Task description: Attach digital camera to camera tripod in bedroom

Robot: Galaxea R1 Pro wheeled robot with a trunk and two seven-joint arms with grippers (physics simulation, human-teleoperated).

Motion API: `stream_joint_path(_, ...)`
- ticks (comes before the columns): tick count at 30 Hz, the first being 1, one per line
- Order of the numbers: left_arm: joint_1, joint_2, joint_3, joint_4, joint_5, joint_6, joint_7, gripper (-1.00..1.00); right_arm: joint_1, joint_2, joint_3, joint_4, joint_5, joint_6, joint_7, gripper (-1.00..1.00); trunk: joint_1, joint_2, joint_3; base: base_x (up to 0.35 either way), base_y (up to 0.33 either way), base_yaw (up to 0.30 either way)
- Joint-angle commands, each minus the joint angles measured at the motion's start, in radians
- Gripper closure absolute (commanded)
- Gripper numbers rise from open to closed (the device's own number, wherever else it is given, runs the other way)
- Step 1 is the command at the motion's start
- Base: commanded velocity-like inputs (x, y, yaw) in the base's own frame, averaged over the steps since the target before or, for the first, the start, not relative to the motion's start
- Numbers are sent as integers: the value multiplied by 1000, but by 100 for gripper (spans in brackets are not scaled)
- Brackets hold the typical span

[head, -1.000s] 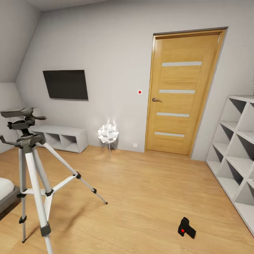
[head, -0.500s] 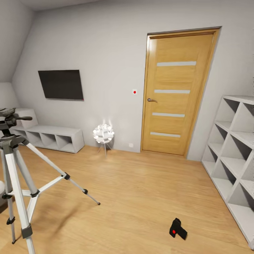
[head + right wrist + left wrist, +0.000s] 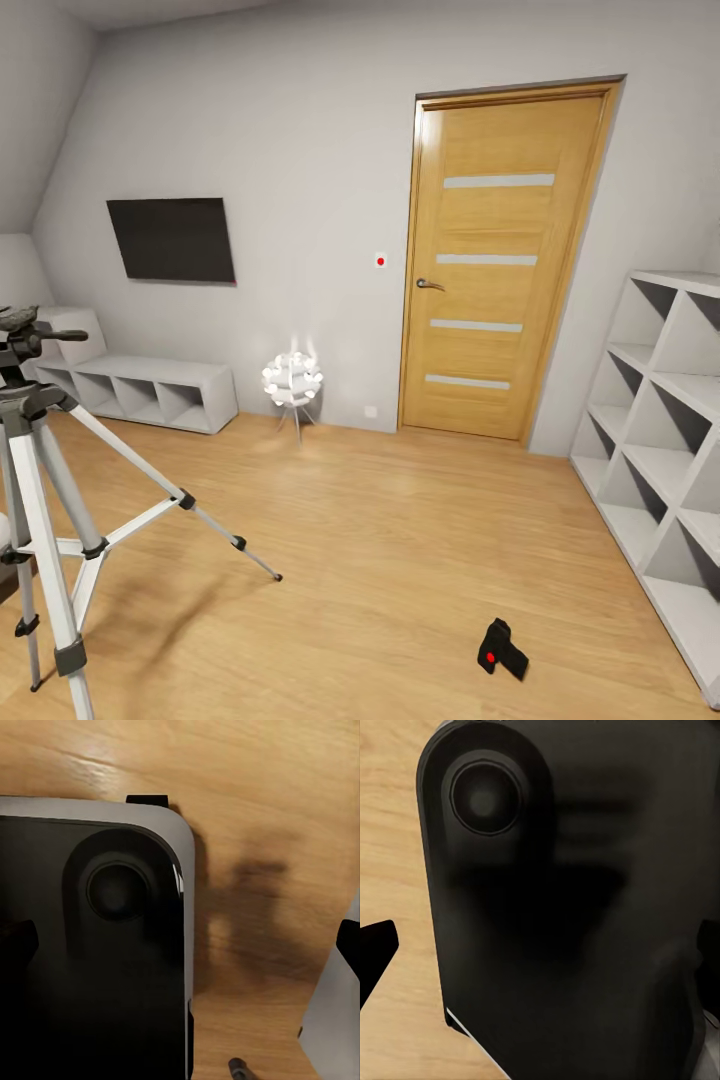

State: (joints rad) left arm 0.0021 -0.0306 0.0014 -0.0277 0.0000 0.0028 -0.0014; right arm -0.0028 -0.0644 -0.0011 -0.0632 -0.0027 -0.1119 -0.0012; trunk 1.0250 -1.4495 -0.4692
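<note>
so the robot is in the bedroom and the step in hand looks like getting over to the camera (image 3: 502,649), which lies on the wood floor (image 3: 400,540) low in the head view, toward the right, not far from the white cube shelf (image 3: 665,460). it's tipped on its side with the red button facing up-ish. the tripod (image 3: 45,480) stands at the left edge of the head view, legs spread, well apart from the camera, so nothing is attached yet. to do this well the robot probably wants to roll the base closer and square up to the camera before any arm goes down, since it's a small thing lying low on the floor, and it should steer wide of the tripod leg that reaches out into the room so it doesn't knock the stand. both wrist views look down at wood floor past big dark parts of the robot's own body, and the fingers show at both side edges of each, wide apart, so both hands are open. compared with a second ago the whole picture has slid: the door (image 3: 500,260), the tv (image 3: 172,239) and the little white lamp (image 3: 292,380) all sit further left and the tripod is now half cut off, so the view has turned right. over the last half second it barely changes.
</note>
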Motion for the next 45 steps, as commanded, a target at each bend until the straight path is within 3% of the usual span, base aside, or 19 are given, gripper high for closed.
stream_joint_path(1,0,0,0,-1,0,0,0,-100,0,0,0,0,0,-3,0,-100,0,0,-1,7,-1,0)
stream_joint_path(13,0,0,1,-1,0,0,0,-100,0,0,0,0,0,-3,-2,-100,0,0,-4,154,-9,30)
stream_joint_path(34,0,0,1,-1,0,0,0,-100,0,0,0,0,0,-3,-2,-100,0,0,-15,290,-170,64)
stream_joint_path(45,0,0,1,-1,0,0,0,-100,0,0,0,0,0,-3,-2,-100,0,0,-15,97,-66,1)
